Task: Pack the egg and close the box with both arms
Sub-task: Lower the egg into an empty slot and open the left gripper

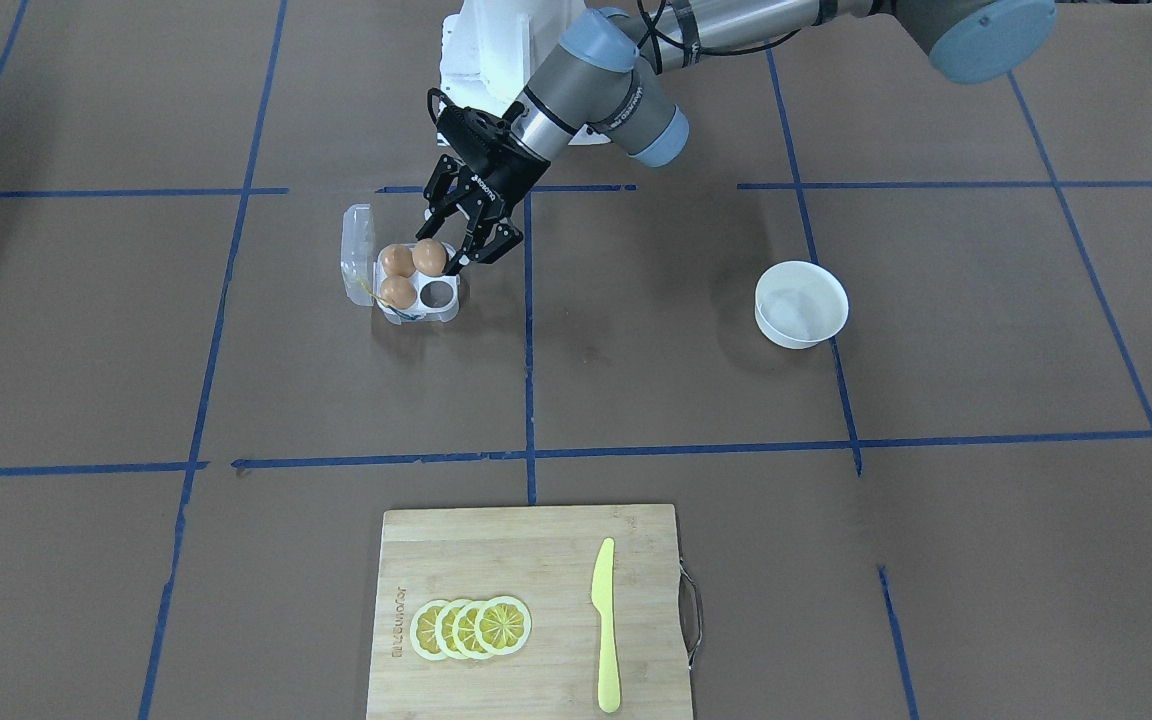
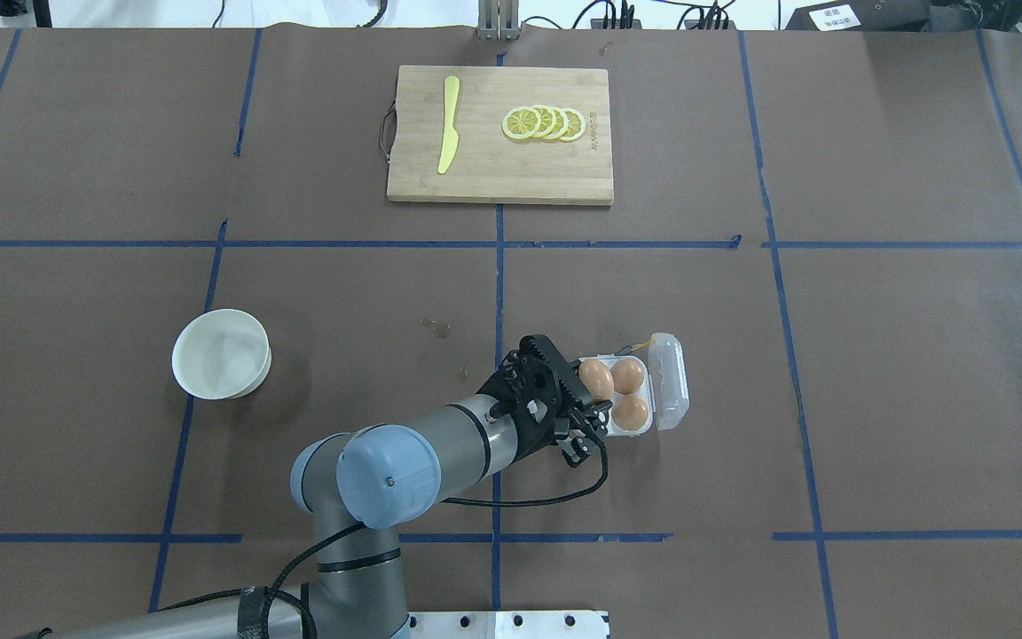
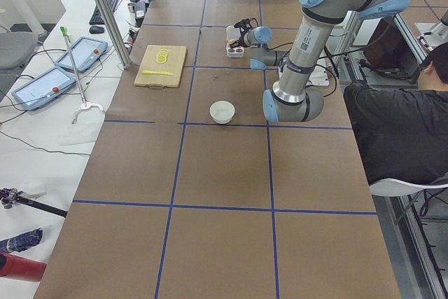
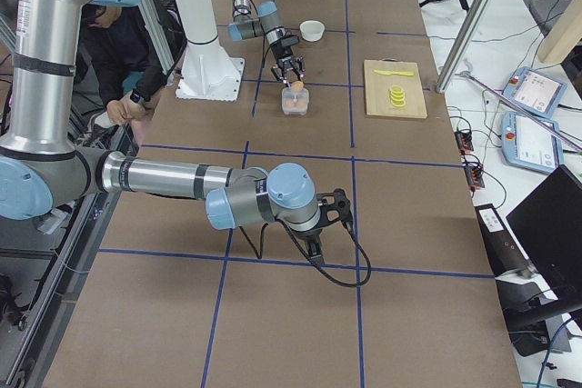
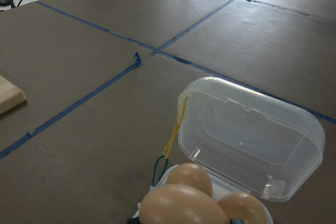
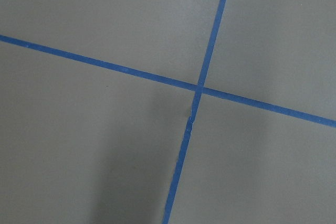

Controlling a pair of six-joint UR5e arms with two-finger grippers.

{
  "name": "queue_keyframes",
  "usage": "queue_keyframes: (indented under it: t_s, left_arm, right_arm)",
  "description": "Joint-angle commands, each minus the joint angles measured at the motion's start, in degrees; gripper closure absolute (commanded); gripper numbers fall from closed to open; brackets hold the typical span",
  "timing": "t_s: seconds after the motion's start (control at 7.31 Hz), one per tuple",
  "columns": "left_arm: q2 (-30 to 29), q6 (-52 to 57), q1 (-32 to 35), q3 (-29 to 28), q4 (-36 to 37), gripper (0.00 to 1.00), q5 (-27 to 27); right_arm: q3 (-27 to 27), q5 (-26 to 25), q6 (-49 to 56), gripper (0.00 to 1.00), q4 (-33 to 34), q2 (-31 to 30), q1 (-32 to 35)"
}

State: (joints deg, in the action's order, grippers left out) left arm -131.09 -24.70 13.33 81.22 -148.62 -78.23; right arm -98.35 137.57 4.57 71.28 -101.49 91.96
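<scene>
Brown paper-covered table (image 2: 830,399) gridded with blue tape lines (image 2: 499,302), even bright light, white side bench (image 3: 42,138) at nine o'clock in the left-end view, aluminium post (image 3: 105,12) at eleven, two blue-and-white scales at ten

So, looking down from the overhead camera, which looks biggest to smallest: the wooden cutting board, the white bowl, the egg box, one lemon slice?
1. cutting board
2. white bowl and the open egg box: about alike, too close to rank
3. lemon slice

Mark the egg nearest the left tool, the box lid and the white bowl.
egg (image 1: 429,256): front-facing view, its top face.
box lid (image 1: 357,248): front-facing view, middle of the clear panel.
white bowl (image 1: 798,338): front-facing view, near outer wall.
</scene>
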Motion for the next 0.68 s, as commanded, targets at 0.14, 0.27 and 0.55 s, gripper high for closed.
queue_keyframes:
  t_s: [0.14, 0.27, 0.55]
  left_arm:
    - [0.3, 0.0, -0.2, 0.7, 0.0, 0.26, -0.1]
    - [0.3, 0.0, -0.6, 0.9, 0.0, 0.2, -0.1]
    - [0.2, 0.0, -0.7, 1.0, 0.0, 0.07, -0.1]
  right_arm:
    - [0.0, 0.1, 0.1, 0.0, 0.0, -0.4, 0.3]
    - [0.0, 0.1, 0.1, 0.0, 0.0, -0.4, 0.6]
    - [0.1, 0.1, 0.1, 0.0, 0.0, -0.4, 0.9]
